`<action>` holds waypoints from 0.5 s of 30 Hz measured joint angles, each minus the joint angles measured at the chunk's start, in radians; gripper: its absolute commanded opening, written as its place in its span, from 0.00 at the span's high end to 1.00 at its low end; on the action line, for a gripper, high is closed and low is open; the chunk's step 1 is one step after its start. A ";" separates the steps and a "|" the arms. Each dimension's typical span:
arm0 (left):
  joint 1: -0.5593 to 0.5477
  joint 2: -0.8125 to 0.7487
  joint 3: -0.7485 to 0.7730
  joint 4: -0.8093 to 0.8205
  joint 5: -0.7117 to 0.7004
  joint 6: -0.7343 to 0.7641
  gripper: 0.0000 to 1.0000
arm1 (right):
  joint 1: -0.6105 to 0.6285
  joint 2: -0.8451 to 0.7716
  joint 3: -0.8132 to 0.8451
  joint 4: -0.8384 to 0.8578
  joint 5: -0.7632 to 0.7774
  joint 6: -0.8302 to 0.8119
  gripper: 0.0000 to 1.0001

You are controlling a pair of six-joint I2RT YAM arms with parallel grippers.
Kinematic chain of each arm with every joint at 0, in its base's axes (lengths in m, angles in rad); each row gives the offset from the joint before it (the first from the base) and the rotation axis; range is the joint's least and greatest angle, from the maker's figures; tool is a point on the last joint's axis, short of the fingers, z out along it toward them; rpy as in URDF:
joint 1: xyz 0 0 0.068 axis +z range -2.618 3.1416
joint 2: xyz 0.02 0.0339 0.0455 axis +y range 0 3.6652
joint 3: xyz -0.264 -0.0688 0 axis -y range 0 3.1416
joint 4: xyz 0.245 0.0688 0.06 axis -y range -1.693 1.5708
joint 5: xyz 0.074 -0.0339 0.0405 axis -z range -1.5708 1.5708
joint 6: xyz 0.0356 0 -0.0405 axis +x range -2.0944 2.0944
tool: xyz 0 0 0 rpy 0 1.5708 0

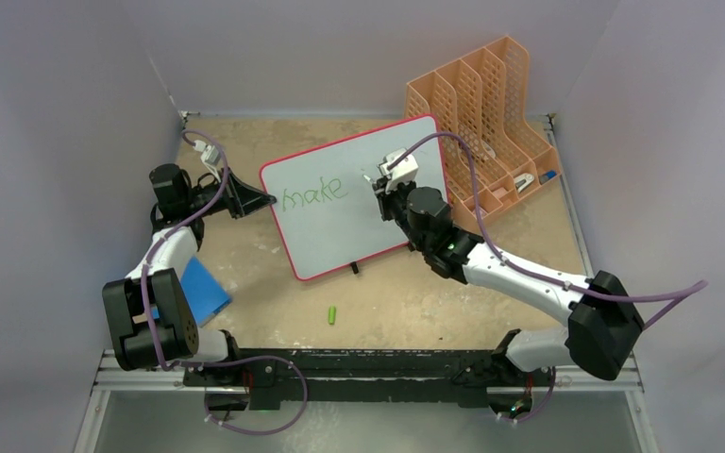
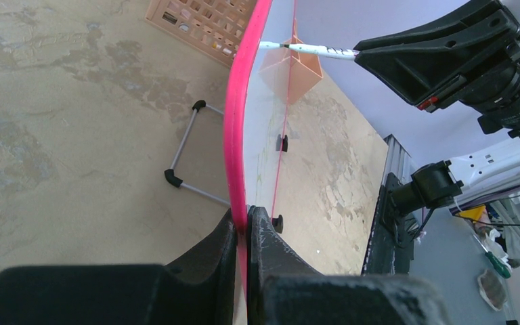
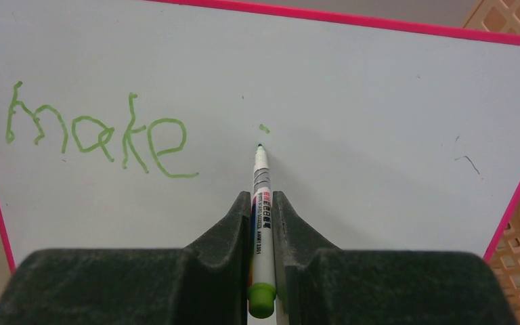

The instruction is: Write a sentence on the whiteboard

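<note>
From the top view, the whiteboard (image 1: 349,241) sits mid-counter (image 1: 415,302), turned at an angle, with an orange file organizer (image 1: 477,94) just behind its far right corner. The sentence (image 1: 314,195) is only begun: one green word, "make", stands on the left of the board, and the rest of the surface is bare. The left end effector (image 1: 257,200) meets the board's left edge, and the right end effector (image 1: 382,184) hovers over the board's middle, right of the word. A green marker cap (image 1: 333,314) lies on the counter near the arm bases, and a blue pad (image 1: 203,291) lies by the left arm.

In the left wrist view, the left end effector (image 2: 246,218) is pressed together on the board's pink rim (image 2: 242,101), steadying it. A wire prop (image 2: 186,159) shows behind the board, so it seems to lean rather than lie flat. The marker (image 2: 305,49) reaches the board face from the right.

In the right wrist view, the right end effector (image 3: 263,203) pinches the green marker (image 3: 261,177) by its barrel. The tip is at or just off the surface under a small green dot (image 3: 264,128), which lies well right of "make" (image 3: 101,132).

By my judgement, roughly a third is done. The dot looks like the start of the next word, and a second line is not yet begun.
</note>
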 measured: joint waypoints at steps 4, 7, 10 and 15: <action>0.000 0.000 0.000 -0.002 -0.001 0.000 1.00 | 0.000 0.003 -0.006 0.003 0.004 0.000 1.00; 0.000 0.000 0.000 -0.003 -0.004 0.000 1.00 | 0.000 0.003 -0.010 0.006 0.005 0.000 1.00; 0.000 0.000 0.000 -0.003 -0.005 0.000 1.00 | 0.000 0.003 -0.011 0.006 0.005 0.000 1.00; 0.000 0.000 0.000 -0.003 -0.005 0.000 1.00 | 0.000 0.003 -0.011 0.005 0.005 0.000 1.00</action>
